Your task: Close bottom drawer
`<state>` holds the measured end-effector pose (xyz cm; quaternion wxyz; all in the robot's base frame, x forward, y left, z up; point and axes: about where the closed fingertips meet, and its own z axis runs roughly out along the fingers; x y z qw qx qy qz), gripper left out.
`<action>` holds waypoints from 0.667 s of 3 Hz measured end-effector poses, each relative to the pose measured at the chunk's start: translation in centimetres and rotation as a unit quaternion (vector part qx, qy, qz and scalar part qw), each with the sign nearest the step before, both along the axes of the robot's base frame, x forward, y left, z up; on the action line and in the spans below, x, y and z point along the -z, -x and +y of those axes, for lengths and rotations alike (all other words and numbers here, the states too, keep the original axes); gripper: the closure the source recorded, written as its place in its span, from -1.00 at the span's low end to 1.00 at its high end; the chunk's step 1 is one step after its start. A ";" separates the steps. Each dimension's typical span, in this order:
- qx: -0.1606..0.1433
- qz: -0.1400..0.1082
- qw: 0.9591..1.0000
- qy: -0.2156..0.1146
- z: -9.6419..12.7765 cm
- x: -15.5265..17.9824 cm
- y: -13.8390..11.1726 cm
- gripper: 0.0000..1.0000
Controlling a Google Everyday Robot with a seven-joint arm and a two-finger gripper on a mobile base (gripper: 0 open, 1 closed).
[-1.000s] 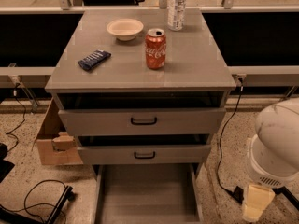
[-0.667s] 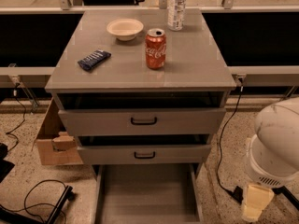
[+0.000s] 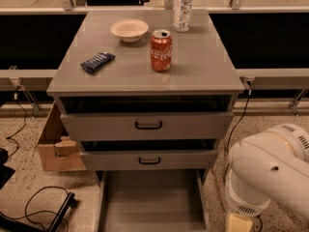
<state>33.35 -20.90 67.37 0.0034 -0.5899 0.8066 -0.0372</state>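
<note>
The bottom drawer [image 3: 150,199] of the grey cabinet [image 3: 145,76] is pulled far out towards me. Its plain grey interior shows; its front and handle are cut off by the lower edge of the view. Above it, the mid-sized drawer [image 3: 148,159] and the widest top drawer [image 3: 147,125] each stand slightly open, with black loop handles. My white arm [image 3: 270,170] is at the lower right, beside the open drawer's right side. My gripper [image 3: 239,223] shows only as a cream part at the bottom edge, to the right of the drawer and not touching it.
On the cabinet top stand a red cola can [image 3: 161,50], a white bowl [image 3: 129,30], a dark snack bar [image 3: 97,62] and a water bottle [image 3: 183,8]. A cardboard box [image 3: 55,146] sits at the cabinet's left. Black cables [image 3: 43,209] lie on the floor at lower left.
My arm and gripper have moved left and down, closer to the open bottom drawer's right side. The drawers have not moved.
</note>
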 end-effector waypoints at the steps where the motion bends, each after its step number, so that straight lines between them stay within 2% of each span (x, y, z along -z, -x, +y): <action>1: -0.007 0.047 0.999 -0.025 2.9 7.1 1.7 -1.00; 2: -0.009 0.088 0.995 -0.044 5.9 13.9 3.2 -1.00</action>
